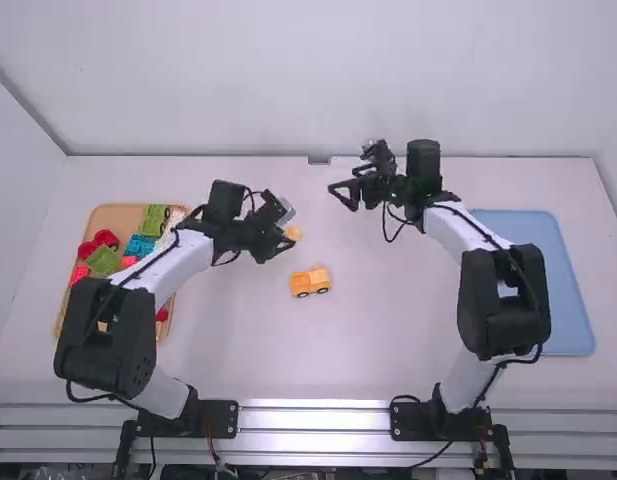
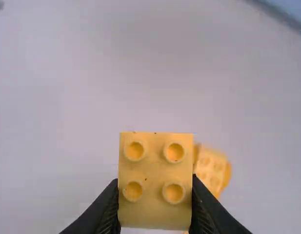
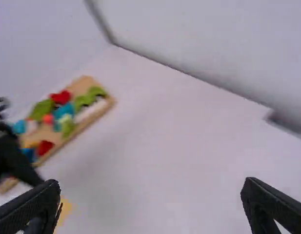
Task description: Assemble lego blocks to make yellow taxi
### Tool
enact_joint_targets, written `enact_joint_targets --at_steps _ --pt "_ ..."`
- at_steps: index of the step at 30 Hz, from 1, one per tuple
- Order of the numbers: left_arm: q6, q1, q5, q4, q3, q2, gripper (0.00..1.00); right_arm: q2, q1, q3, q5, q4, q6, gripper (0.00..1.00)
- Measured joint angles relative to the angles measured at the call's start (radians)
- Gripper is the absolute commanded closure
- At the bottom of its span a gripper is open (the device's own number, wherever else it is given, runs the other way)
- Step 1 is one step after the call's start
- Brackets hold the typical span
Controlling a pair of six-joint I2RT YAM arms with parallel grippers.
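A yellow block (image 2: 155,180) with four round studs on its visible face is held off at the fingertips of the left gripper (image 1: 285,240), whose jaws are closed on it, one against each side. In the left wrist view, the studded face is turned toward the camera, and part of the yellow car (image 1: 311,282) behind it is covered. The car is set on the white counter (image 1: 388,330), near the held block and closer to the arms' bases, apart from both grippers; studs are seen on its top, and two dark wheels are shown on its side toward the high camera.

The right gripper (image 1: 349,184) is placed well apart from the car, toward the far side of the counter. Its jaws are spread wide, with nothing pinched between them.

At the left side of the counter, a tan tray (image 1: 113,212) is partly hidden under the left arm. Loose pieces are carried in it, among them red blocks (image 1: 106,238), green blocks (image 1: 105,260) and blue blocks (image 1: 140,246). At the right side, a blue tray (image 1: 528,225) is laid flat, its near-left part overlapped by the right arm. The counter is bordered at the back by a pale wall (image 1: 288,90).
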Motion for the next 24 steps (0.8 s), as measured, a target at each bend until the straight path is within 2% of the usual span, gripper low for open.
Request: enact_joint_targets --at_steps 2,4,6,15,20,24 --pt "0.064 0.000 -0.066 -0.114 0.000 0.000 0.89 -0.008 0.008 0.000 0.064 -0.039 -0.011 0.01" --pt "0.153 0.000 -0.113 -0.229 0.000 0.001 0.98 -0.021 0.021 0.000 0.108 -0.071 -0.029 0.01" --pt "0.202 0.000 -0.132 -0.263 0.000 0.004 0.98 -0.029 0.027 0.000 0.123 -0.079 -0.034 0.01" --pt "0.448 -0.001 -0.207 -0.204 -0.077 0.045 0.98 -0.047 0.033 0.000 0.164 -0.101 -0.050 0.01" --pt "0.568 -0.001 -0.167 -0.204 -0.117 0.084 0.90 -0.047 0.033 0.000 0.165 -0.098 -0.052 0.01" --pt "0.621 0.000 -0.142 -0.147 -0.136 0.084 0.79 -0.047 0.034 0.000 0.168 -0.098 -0.053 0.01"
